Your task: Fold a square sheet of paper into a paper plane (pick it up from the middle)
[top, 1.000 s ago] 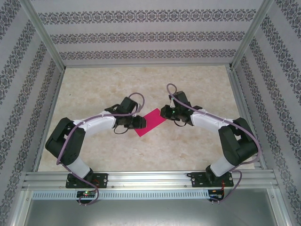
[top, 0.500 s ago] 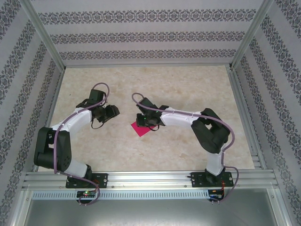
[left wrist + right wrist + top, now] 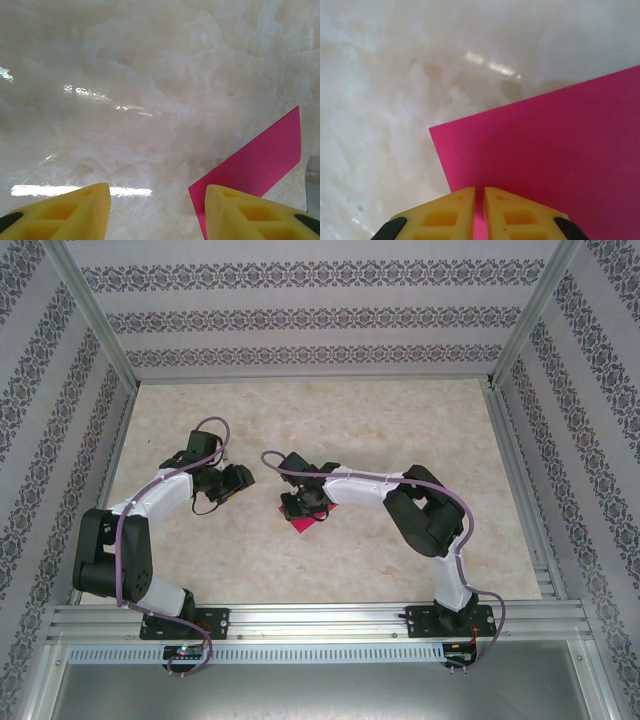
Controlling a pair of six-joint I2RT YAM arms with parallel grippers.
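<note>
Right gripper [image 3: 480, 192] is down over the sheet of paper [image 3: 555, 150], its yellow fingers [image 3: 455, 212] pressed almost together with only a sliver of pink showing between them. Whether the tips are bearing on the paper or pinching a crease of it, I cannot tell. The sheet lies flat on the table [image 3: 150, 75] beneath and ahead of those fingers, one corner poking out ahead and to their left. Over on the other side, the left gripper [image 3: 157, 200] hangs with fingers spread and nothing between them, and the pink edge sits just beyond its right finger. Here is the danger as I read it: one narrow contact on thin paper over a glossy top. If the right fingers drag sideways, the sheet could slide or pivot with them rather than crease, throwing any fold line off square. Press too hard and the paper could buckle or crumple. And if the left fingers close in from that side, they could catch the edge and lift or skew it.
</note>
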